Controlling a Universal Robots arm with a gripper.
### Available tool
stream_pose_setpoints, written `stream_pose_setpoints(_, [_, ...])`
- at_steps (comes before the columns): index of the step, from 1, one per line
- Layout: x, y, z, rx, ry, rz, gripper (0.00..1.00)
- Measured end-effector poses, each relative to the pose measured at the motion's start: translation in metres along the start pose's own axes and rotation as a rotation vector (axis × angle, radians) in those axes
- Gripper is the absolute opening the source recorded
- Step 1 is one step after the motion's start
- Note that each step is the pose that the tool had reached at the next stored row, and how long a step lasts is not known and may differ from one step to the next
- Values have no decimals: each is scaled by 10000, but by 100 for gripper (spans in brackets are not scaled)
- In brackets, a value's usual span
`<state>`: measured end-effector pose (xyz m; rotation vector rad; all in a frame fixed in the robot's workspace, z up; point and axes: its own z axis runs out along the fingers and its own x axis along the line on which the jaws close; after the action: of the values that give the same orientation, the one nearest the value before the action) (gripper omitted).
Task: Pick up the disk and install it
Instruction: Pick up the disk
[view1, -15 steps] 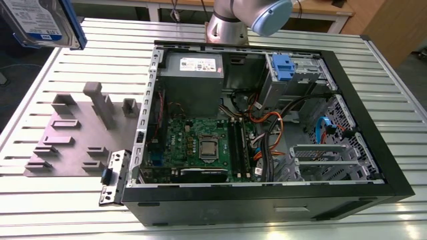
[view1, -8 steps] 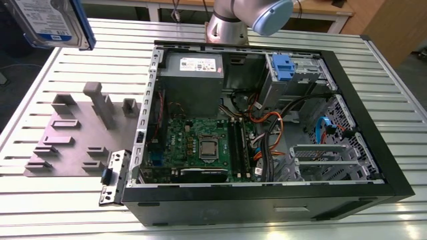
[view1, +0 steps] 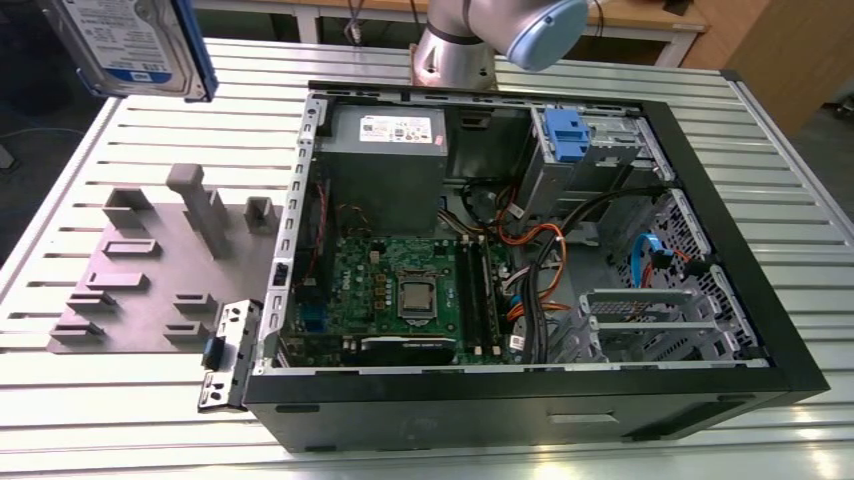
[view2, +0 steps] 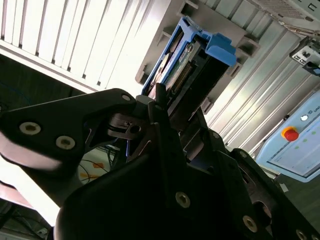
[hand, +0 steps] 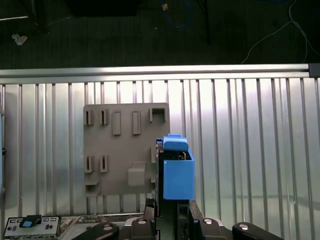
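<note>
The disk (view1: 131, 42), a silver-grey drive with a white-and-blue label in a blue carrier, hangs in the air at the exterior view's upper left, above the slatted table. In both wrist views my gripper (view2: 167, 107) (hand: 168, 207) is shut on it. The disk (view2: 192, 57) sticks out past the black fingers (view2: 150, 117). Seen edge-on, its blue carrier (hand: 176, 172) hovers over the grey fixture plate (hand: 125, 145). The open computer case (view1: 747, 330) lies to the exterior view's right of the disk.
The grey fixture plate (view1: 154, 275) with upright slots lies on the slatted table (view1: 80, 400) beside the case. A blue bracket (view1: 567, 135) sits in the case's drive bay. Cables, a motherboard (view1: 400, 290) and a metal cage (view1: 654, 320) fill the case. A small panel (view1: 230, 355) leans at its corner.
</note>
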<state>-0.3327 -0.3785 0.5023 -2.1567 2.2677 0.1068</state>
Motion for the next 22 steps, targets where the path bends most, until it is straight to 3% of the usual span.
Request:
stream_pose_setpoints(13, [-21,-417,-14,0,-2,1,35])
stream_pose_setpoints(22, [-33,-649,-21,0,-5,0,35])
